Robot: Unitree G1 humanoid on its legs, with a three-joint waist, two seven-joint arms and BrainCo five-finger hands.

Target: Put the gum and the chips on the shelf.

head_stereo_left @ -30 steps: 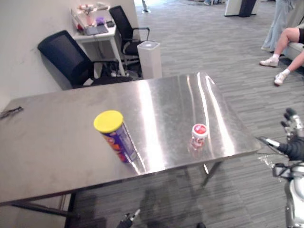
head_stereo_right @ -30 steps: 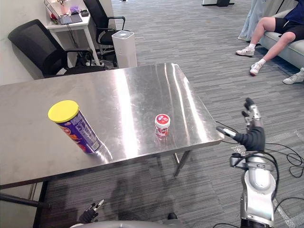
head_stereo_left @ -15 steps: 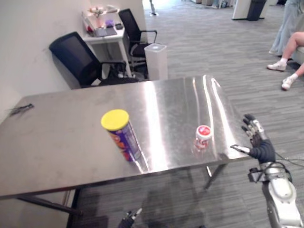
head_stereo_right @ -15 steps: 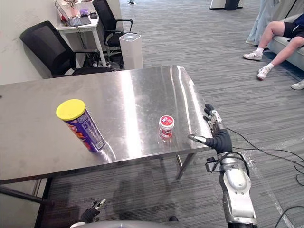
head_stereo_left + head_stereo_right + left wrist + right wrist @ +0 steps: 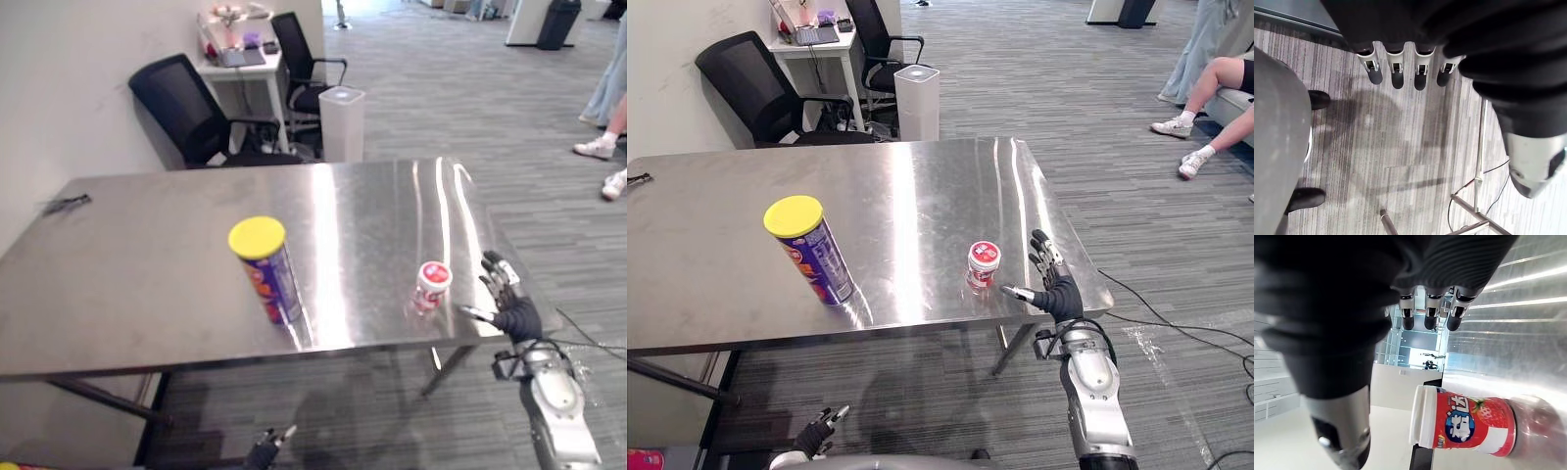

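Right hand (image 5: 1056, 291): lower right of the right eye view, at the near right corner of the steel table (image 5: 921, 186). Fingers straight and spread, thumb stretched out sideways toward the gum; it holds nothing.

Gum (image 5: 984, 264): red bottle with a white lid, upright on the table just left of the thumb tip, right of frame centre. In the right wrist view the gum (image 5: 1464, 423) sits past the thumb and below the fingertips, with a gap on either side; no contact seen.

Chips (image 5: 811, 250): purple can with a yellow lid, standing on the table left of frame centre, well apart from the gum and near the front edge.

Left hand (image 5: 1397, 74): fingers straight in a row, relaxed, nothing in them; it hangs over grey striped carpet (image 5: 1400, 147).

A small dark item (image 5: 67, 203) lies at the table's far left edge.

Beyond the table, upper left of frame: two black office chairs (image 5: 754, 88), a white tower unit (image 5: 918, 98), a small white desk (image 5: 813, 44). Upper right: a person's legs (image 5: 1215, 98) in white shoes.
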